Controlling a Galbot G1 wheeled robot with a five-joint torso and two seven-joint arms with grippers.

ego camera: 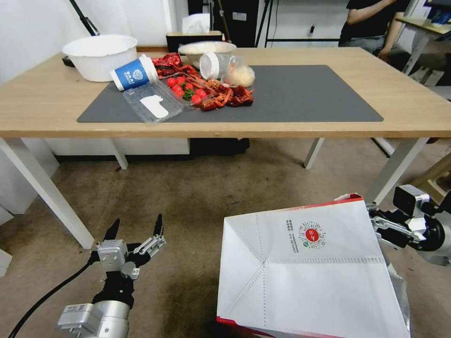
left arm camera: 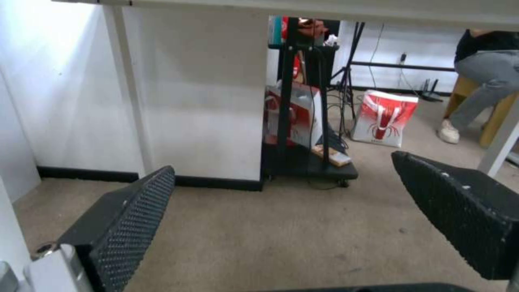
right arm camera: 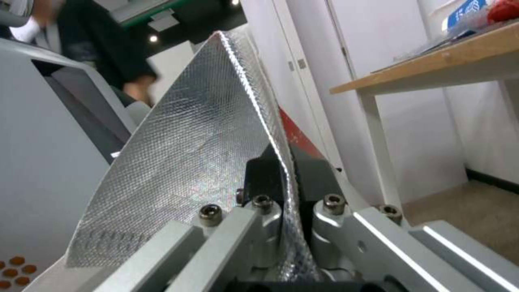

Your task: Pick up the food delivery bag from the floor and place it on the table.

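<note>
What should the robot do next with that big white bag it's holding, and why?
Probably lift it higher. The right gripper is shut on the wall of the food delivery bag, but the bag hangs below the table edge, so it likely must rise before moving over the top. The left gripper waits open.

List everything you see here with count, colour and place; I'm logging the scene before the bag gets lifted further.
food delivery bag: one, white-and-red, foil-lined, near the table's right legs
table: one, light wood
mat: one, dark grey, on table
bowls: two, white, one at table's far left, one at the back near the middle
paper cup: one, blue, tipped on mat
food pile: one, red, on mat
floor: brownish carpet
left gripper: open, low over floor
right gripper: shut on bag's wall
</note>
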